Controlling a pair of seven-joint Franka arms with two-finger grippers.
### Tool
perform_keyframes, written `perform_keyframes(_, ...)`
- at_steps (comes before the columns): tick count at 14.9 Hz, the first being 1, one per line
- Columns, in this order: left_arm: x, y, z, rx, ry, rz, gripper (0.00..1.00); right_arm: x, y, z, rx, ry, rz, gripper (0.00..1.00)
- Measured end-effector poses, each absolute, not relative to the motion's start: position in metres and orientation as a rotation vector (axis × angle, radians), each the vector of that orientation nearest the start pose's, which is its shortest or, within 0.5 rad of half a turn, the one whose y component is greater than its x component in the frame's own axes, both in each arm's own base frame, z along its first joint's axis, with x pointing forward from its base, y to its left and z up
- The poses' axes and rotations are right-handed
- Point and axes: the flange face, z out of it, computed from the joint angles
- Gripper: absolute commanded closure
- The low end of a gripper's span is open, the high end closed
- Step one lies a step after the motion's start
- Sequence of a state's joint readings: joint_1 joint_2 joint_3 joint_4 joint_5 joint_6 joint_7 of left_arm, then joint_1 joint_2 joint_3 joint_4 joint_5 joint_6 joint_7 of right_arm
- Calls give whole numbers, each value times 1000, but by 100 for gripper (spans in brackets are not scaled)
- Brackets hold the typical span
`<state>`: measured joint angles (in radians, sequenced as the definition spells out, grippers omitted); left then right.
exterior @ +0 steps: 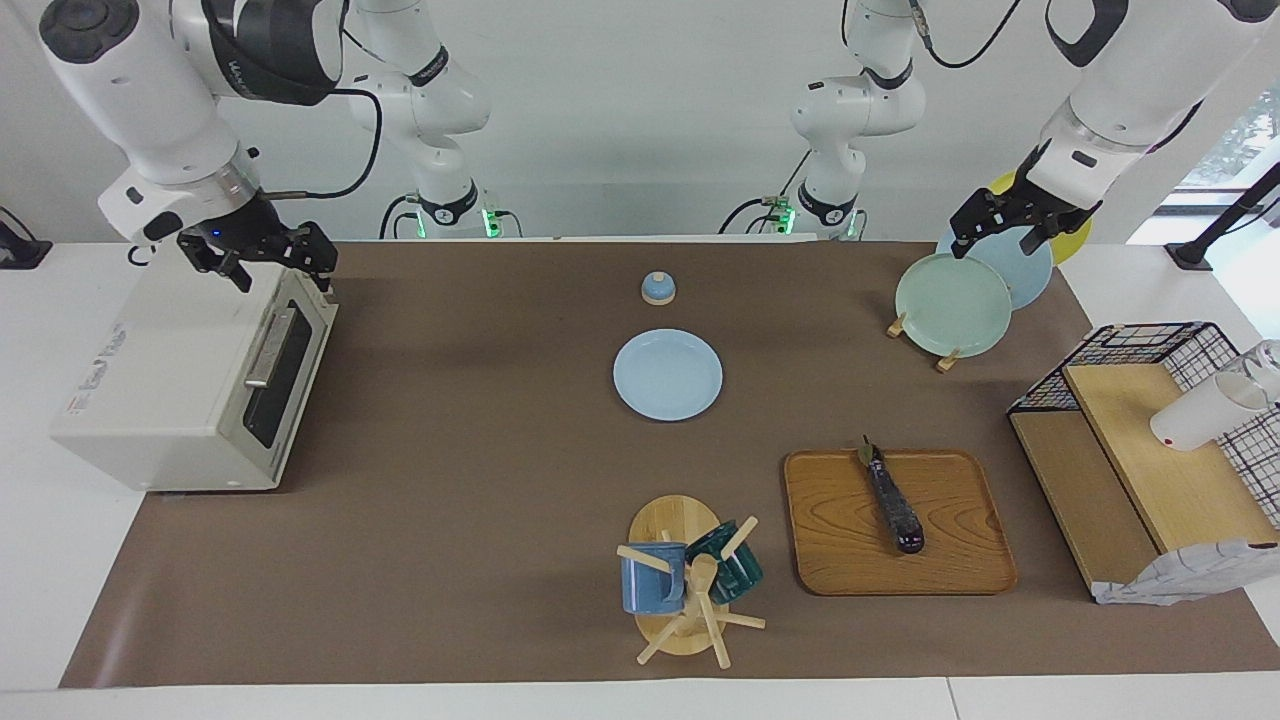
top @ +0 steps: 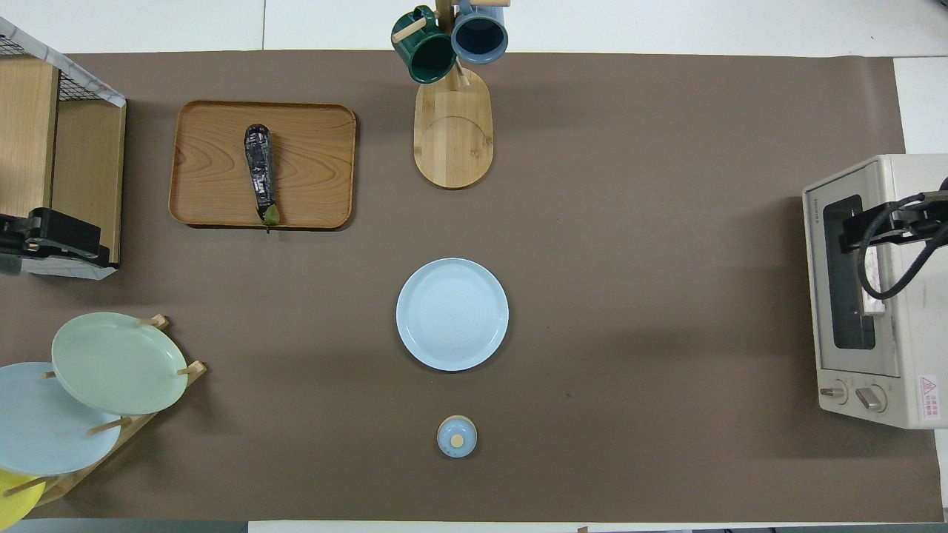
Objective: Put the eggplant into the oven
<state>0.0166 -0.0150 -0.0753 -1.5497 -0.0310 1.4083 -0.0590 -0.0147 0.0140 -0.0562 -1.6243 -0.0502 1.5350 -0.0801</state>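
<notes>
We see the right gripper [exterior: 272, 262] hovering open over the oven [exterior: 190, 385], just above its closed glass door and bar handle [exterior: 268, 347]; the left gripper [exterior: 1008, 228] hangs open and empty near the plate rack [exterior: 950, 355], and the eggplant [exterior: 893, 500] lies well away from both on the wooden tray [exterior: 895, 520]. We judge the risks thus: the door stays shut if the handle slips; the glossy eggplant could roll or slip from a narrow grip; a careless reach might clip the racked plates.

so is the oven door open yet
No, the oven has its dark glass door shut flat against its front, and the eggplant lies on the wooden tray.
</notes>
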Motion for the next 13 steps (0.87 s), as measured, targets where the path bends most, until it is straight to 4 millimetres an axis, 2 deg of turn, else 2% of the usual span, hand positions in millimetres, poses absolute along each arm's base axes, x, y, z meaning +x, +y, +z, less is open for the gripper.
perform_keyframes(6,533,-35,631,-3160,4,176,0,551,-44,589,-3180,-16,167,0)
perform_keyframes(11,544,-37,636,-3170,4,32,0,552,-44,590,-3183,-17,144,0)
perform_keyframes(12,547,-38,634,-3171,7,6,0,552,-44,590,-3182,-17,145,14)
perform_keyframes(13,549,-40,630,-3172,10,-7,0,552,-44,590,-3182,-17,146,48)
